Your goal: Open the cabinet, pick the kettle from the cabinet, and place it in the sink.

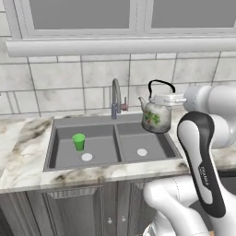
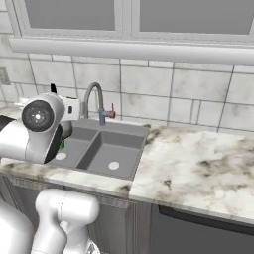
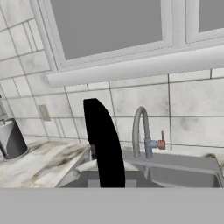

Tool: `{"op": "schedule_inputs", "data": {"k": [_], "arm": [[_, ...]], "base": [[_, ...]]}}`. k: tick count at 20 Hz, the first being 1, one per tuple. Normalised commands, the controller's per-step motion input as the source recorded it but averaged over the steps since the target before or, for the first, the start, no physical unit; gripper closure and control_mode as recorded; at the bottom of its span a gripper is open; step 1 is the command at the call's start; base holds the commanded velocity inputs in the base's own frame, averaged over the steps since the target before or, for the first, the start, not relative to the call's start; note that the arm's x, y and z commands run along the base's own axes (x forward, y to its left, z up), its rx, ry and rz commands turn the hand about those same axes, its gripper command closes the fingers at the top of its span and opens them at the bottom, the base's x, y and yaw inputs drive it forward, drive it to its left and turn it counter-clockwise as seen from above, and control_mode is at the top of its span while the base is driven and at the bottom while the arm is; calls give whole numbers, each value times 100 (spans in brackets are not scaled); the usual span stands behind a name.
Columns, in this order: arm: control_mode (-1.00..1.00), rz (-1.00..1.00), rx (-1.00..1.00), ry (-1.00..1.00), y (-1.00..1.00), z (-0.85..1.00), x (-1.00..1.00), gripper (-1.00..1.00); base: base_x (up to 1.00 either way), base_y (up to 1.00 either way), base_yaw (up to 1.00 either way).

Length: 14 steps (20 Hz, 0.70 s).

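Above the right basin of the sink (image 1: 60, 138) the kettle (image 1: 156, 115) hangs in the air, carried by the gripper (image 1: 177, 98), which reaches in from 3 o'clock in the left base view and meets it at the lid. The jaws are closed on the kettle near its top, the black arched handle rising above them. In the hand view that handle (image 3: 105, 144) crosses the middle as a broad dark curve.

A small green cup (image 1: 79, 141) stands in the left basin. The faucet (image 1: 115, 97) rises at the back rim, between the basins, at about 9 o'clock from the kettle. A marbled countertop (image 2: 198, 158) surrounds the sink and stretches away on its right side. Behind it runs a pale tiled wall (image 2: 163, 82), topped by a window sill (image 1: 115, 46) and grey window panes. Dark wood cabinet doors (image 1: 73, 212) sit below the counter. A grey canister (image 3: 11, 139) stands on the counter at 9 o'clock in the hand view.
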Motion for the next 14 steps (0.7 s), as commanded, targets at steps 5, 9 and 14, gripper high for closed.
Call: {"op": "schedule_inputs", "data": {"k": [5,9,14], "arm": [[100,0,0,0,0,0,0,100],[100,0,0,0,0,0,0,100],[100,0,0,0,0,0,0,100]], "base": [[15,-23,0],[17,-39,0],[18,-43,0]]}}
